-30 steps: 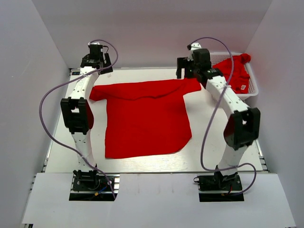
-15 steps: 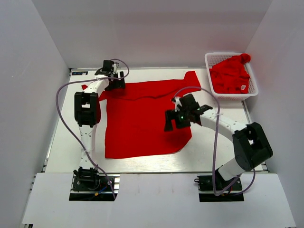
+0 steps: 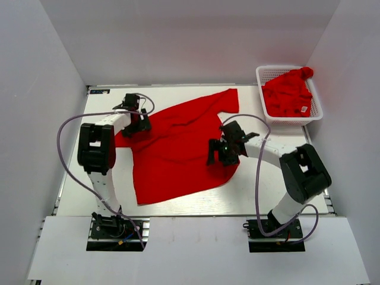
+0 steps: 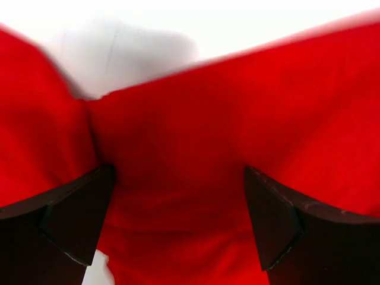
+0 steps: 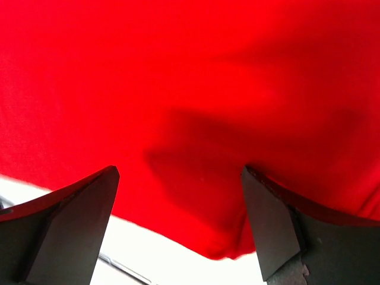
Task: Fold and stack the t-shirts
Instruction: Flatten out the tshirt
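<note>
A red t-shirt [image 3: 178, 148] lies spread and skewed on the white table [image 3: 267, 184], with one sleeve pointing to the back right. My left gripper [image 3: 138, 123] is low over its left shoulder, by the left sleeve. In the left wrist view my left gripper [image 4: 178, 219] is open, with red cloth [image 4: 237, 119] between the fingers. My right gripper [image 3: 219, 152] is low over the shirt's right side near the hem. In the right wrist view my right gripper [image 5: 178, 225] is open over the cloth edge [image 5: 178, 71]. Further red t-shirts [image 3: 288, 95] with a white label [image 3: 304, 109] lie heaped in the basket.
A white lattice basket [image 3: 261, 72] stands at the back right corner. White walls close in the table at the left, back and right. Purple cables loop from both arms. Bare table shows in the right wrist view [image 5: 148, 255].
Both arms came down from the back edge onto the shirt. Over the last half second the shirt has skewed: its left sleeve swung to the front and the hem tilted.
</note>
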`<action>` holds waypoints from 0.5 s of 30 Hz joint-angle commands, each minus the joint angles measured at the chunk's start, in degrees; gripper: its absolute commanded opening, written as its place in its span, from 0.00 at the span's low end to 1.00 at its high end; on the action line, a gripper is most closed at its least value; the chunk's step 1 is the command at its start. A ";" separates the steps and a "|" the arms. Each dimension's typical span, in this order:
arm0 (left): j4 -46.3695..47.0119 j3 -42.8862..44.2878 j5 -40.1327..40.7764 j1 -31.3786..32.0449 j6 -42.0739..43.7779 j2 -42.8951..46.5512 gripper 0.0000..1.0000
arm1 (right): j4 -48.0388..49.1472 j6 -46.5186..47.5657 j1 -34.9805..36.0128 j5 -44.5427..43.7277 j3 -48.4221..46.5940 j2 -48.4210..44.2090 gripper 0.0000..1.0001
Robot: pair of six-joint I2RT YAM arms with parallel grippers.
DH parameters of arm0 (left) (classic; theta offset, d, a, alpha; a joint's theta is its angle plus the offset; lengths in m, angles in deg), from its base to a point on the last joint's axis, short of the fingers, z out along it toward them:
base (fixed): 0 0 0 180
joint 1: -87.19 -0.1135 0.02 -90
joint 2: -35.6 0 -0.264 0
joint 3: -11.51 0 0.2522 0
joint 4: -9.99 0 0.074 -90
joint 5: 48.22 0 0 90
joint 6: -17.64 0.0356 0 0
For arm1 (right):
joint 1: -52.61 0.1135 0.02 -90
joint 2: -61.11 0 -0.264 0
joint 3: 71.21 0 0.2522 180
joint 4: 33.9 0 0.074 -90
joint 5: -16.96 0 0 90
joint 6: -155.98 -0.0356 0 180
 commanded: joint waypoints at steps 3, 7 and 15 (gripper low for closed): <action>-8.83 -18.83 -0.28 -0.13 -10.97 14.78 1.00 | -8.57 -1.92 -5.11 -16.91 -6.29 10.82 0.90; -8.83 -29.47 -4.42 1.01 -15.45 27.00 1.00 | -15.95 -1.49 -10.02 -18.68 -19.91 19.10 0.90; -8.13 -37.67 -18.04 6.72 -13.01 41.46 1.00 | -26.51 7.98 -15.31 -22.55 -59.16 39.67 0.90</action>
